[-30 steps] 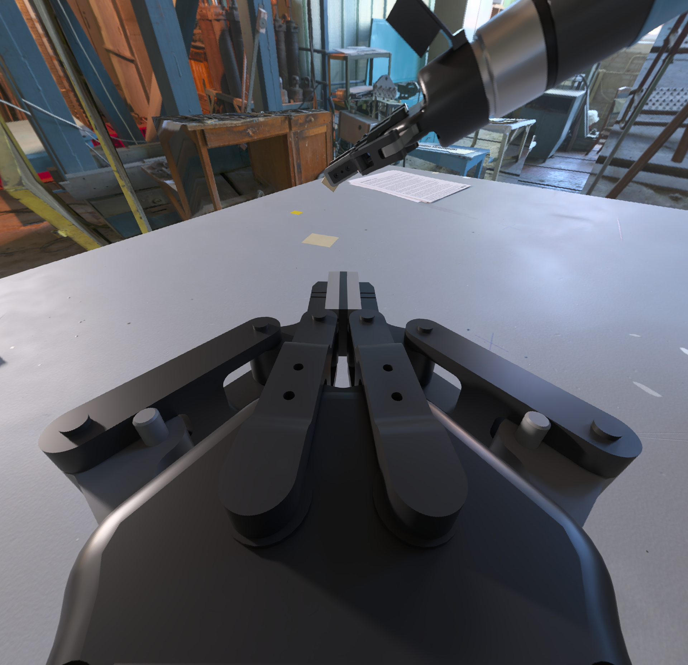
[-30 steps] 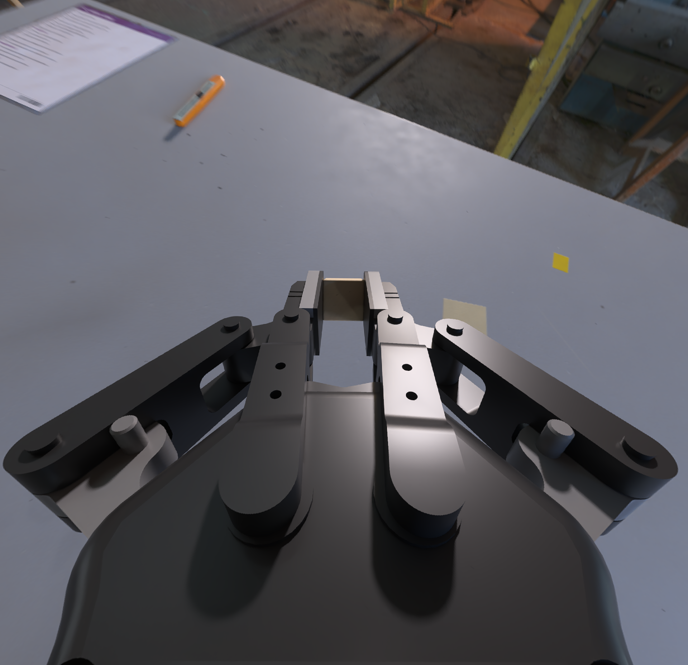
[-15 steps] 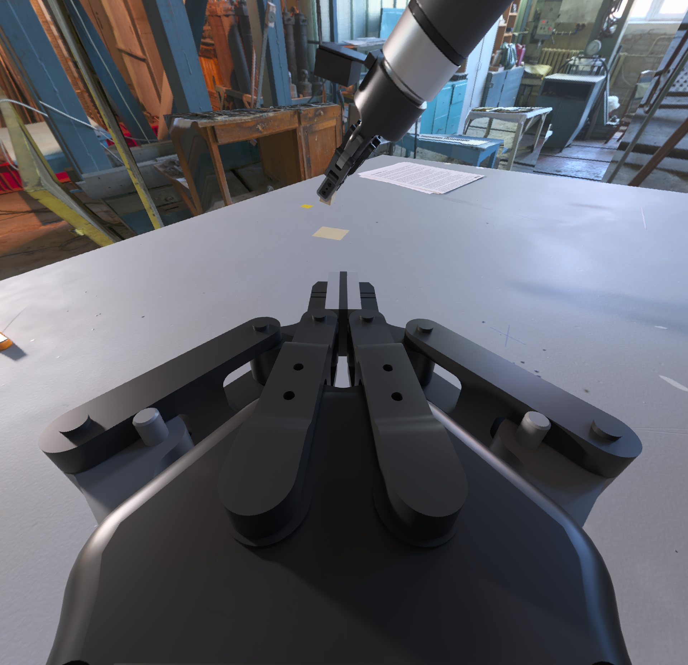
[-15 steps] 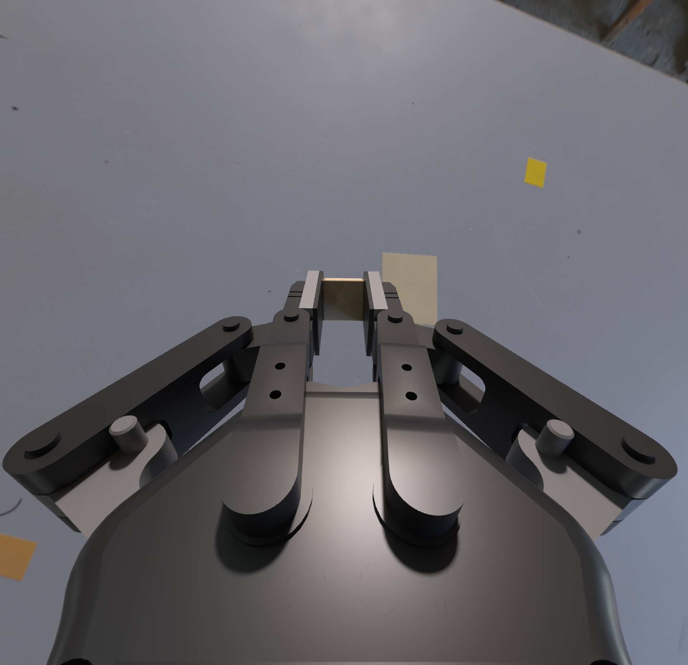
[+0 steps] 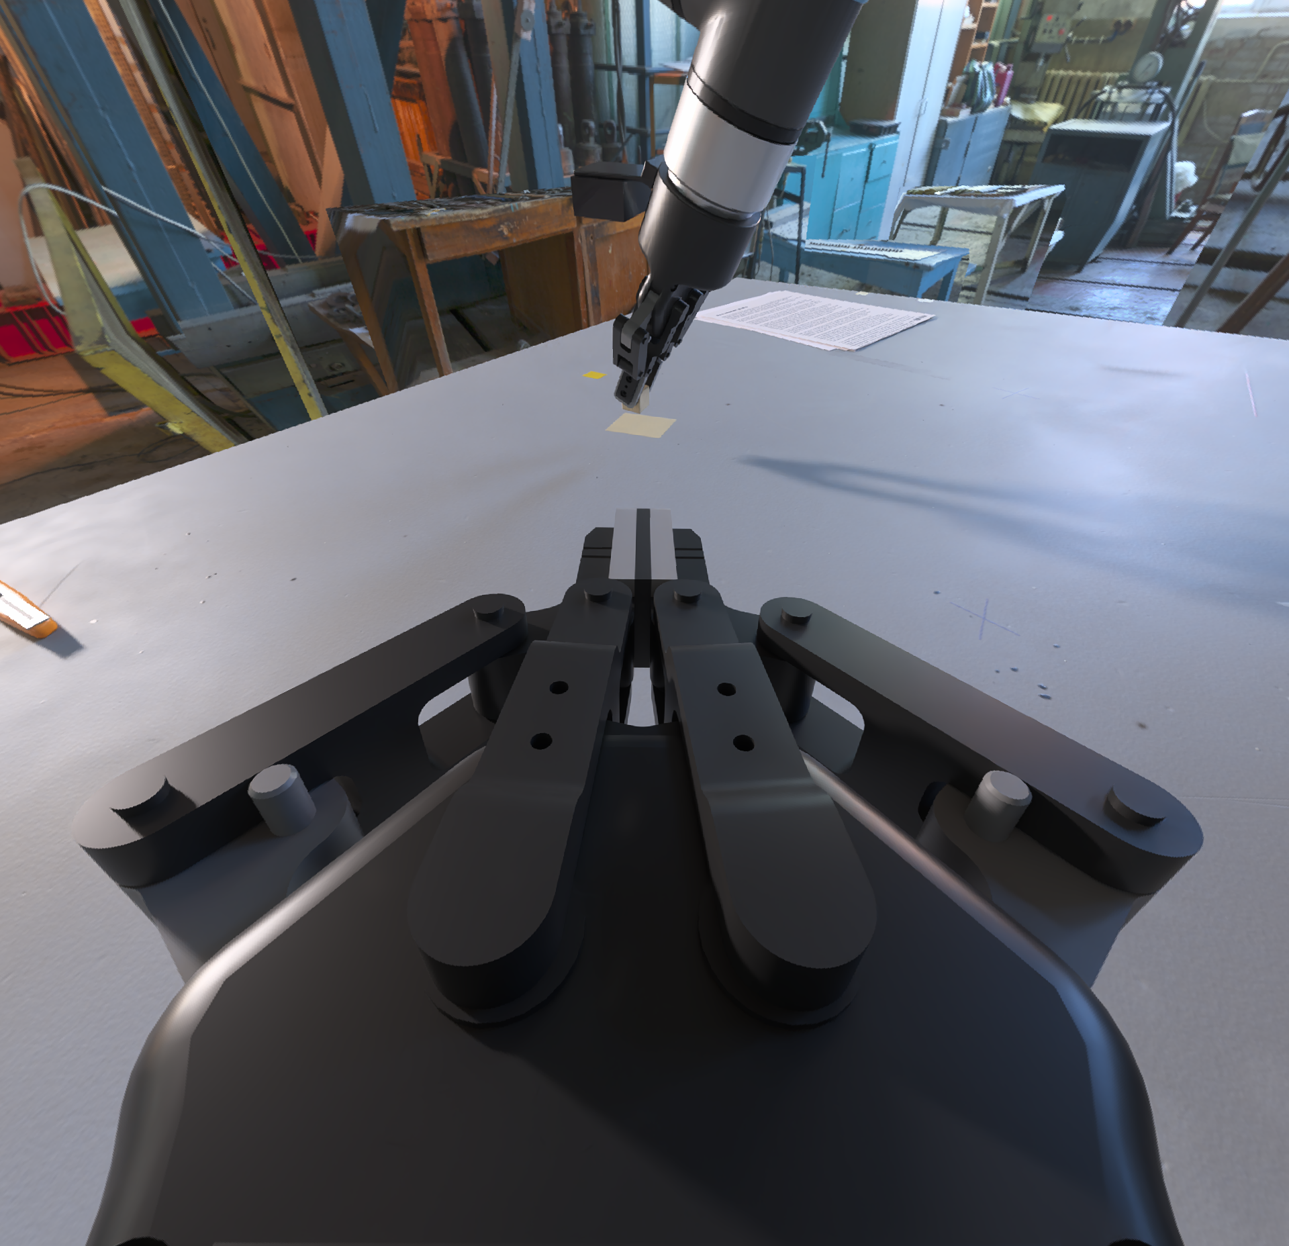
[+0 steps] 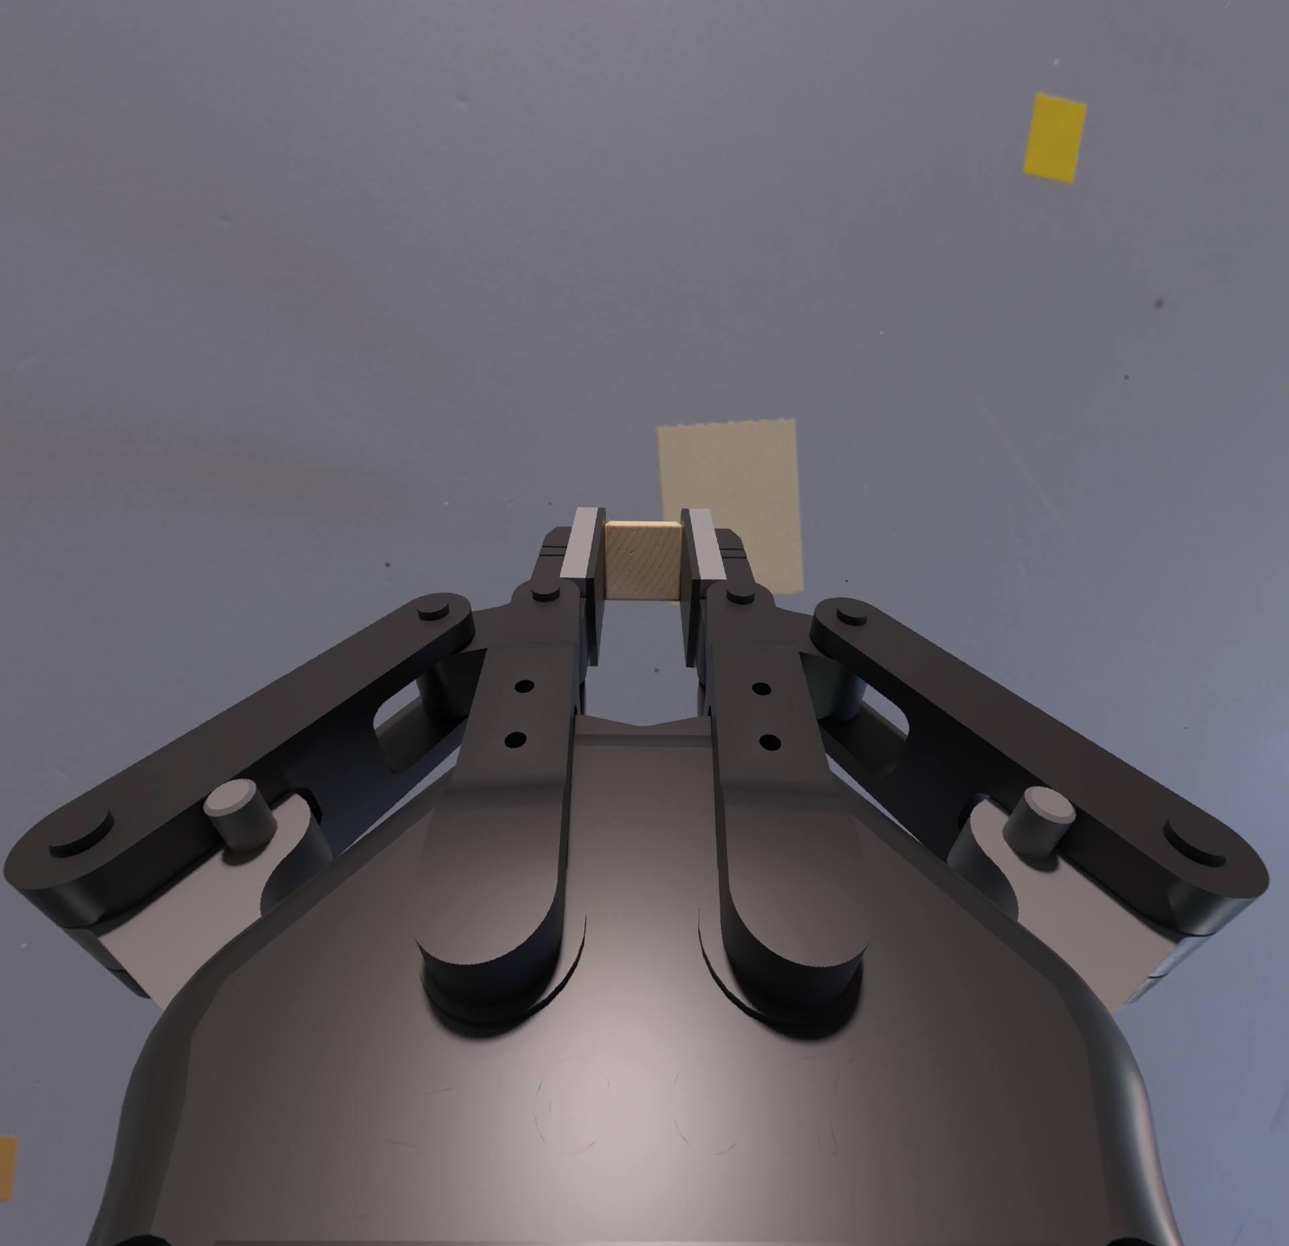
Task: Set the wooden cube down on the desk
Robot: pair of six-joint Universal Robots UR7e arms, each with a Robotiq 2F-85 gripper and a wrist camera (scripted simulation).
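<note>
No legible txt: printed sheet (image 5: 816,317) on desk (image 5: 907,515) too small to read.

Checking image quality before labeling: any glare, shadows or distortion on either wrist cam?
Left wrist view: wide-angle bending at the edges, a long arm shadow on the desk, bright windows behind. Right wrist view: soft sheen on the right gripper body, wooden cube evenly lit, sharp.

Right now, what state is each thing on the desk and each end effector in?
wooden cube: held, just above the desk
right end effector: shut on the cube, pointing down
left end effector: shut, empty
beige patch: flat, under the cube
yellow patch: flat
printed sheet: flat
</note>
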